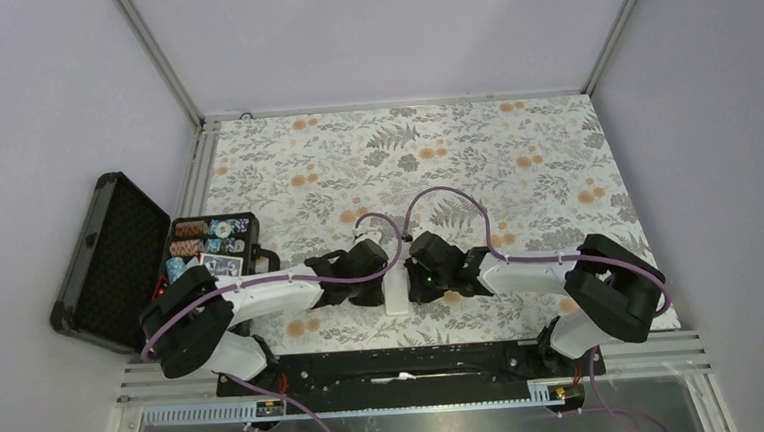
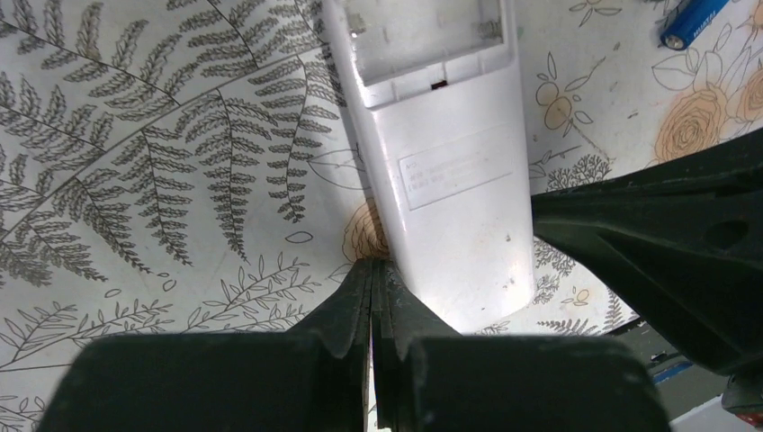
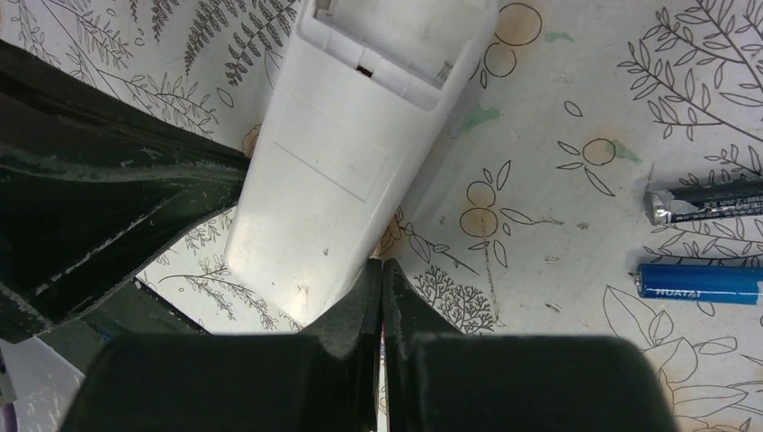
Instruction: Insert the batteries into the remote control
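with left gripper and right gripper both shut empty beside the remote control, brace with the left and open your right for the blue battery at 3 o'clock

The remote control runs off both wrist views at 12 o'clock. In the left one a blue battery is clipped at 1 o'clock.
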`<move>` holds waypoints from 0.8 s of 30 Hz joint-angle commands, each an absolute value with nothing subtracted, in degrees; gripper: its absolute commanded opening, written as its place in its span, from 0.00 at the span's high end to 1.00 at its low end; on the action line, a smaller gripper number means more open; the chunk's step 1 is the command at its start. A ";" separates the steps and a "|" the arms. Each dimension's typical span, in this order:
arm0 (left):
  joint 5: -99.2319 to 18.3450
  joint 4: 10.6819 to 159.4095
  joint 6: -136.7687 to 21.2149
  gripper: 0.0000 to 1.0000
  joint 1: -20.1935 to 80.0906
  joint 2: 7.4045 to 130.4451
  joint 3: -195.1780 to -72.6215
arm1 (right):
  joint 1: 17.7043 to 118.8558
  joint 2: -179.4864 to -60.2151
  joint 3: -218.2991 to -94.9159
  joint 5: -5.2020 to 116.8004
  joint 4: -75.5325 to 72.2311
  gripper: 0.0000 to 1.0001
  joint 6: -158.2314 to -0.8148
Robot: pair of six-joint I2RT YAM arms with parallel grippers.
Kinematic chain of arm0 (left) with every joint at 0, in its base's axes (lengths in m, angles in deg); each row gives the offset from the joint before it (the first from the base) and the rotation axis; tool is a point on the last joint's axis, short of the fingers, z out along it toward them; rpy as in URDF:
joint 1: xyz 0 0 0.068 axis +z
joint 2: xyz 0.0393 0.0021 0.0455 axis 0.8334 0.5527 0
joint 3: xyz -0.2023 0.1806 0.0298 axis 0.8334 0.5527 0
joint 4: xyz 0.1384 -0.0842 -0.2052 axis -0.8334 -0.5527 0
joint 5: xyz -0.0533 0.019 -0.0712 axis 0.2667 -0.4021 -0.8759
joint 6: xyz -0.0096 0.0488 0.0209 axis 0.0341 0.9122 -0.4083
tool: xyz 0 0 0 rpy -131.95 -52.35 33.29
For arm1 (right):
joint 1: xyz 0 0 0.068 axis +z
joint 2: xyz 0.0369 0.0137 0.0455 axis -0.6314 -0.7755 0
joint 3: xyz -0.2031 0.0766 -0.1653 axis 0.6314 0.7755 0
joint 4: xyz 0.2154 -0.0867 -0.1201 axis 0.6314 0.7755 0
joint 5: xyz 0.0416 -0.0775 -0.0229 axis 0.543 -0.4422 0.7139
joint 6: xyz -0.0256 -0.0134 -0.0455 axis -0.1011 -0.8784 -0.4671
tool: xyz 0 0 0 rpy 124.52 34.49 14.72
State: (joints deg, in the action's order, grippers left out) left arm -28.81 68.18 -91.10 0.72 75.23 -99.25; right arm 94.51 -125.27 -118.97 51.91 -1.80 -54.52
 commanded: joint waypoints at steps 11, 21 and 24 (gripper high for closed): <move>-28.18 65.17 -90.32 1.00 -0.71 71.18 -100.10 | 95.47 -121.35 -121.91 42.31 8.92 0.87 -55.30; -24.84 60.19 -88.38 0.89 -0.72 65.96 -101.86 | 95.40 -114.61 -126.29 31.71 18.08 0.66 -60.27; -24.01 59.07 -87.68 0.80 -0.69 63.88 -102.36 | 95.32 -113.62 -127.22 29.79 19.50 0.60 -60.62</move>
State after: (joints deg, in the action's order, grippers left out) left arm -26.84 60.64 -89.18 -0.46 67.43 -99.44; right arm 95.03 -115.87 -124.28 36.10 15.47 -58.70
